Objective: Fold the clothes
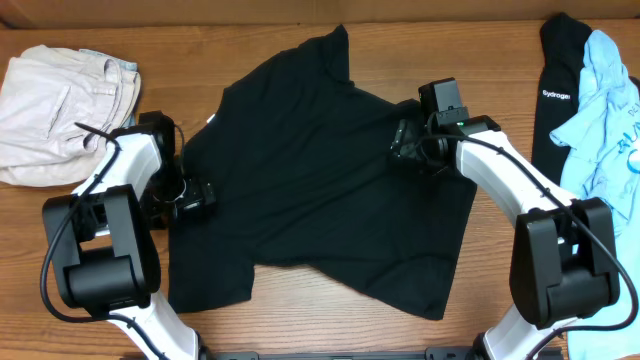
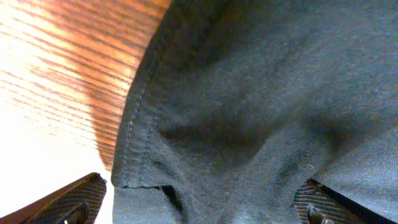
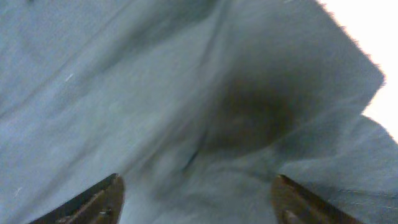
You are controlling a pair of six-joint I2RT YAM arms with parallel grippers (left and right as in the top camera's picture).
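— On the middle of the worktop (image 1: pixel 300 325), which way does the black T-shirt (image 1: pixel 320 180) point?
— Neck far-left, hem near-right, so the long axis runs diagonally. The left pincer (image 2: pixel 199 202) at its left edge and the right pincer (image 3: pixel 196 202) over its right side gape wide, gripping nothing.

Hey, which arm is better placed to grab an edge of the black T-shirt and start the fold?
Left, probably. The left claw is open right over the stitched hem of the black T-shirt, with the wooden table beside it. The right claw, also open, sits over fabric farther in from an edge.
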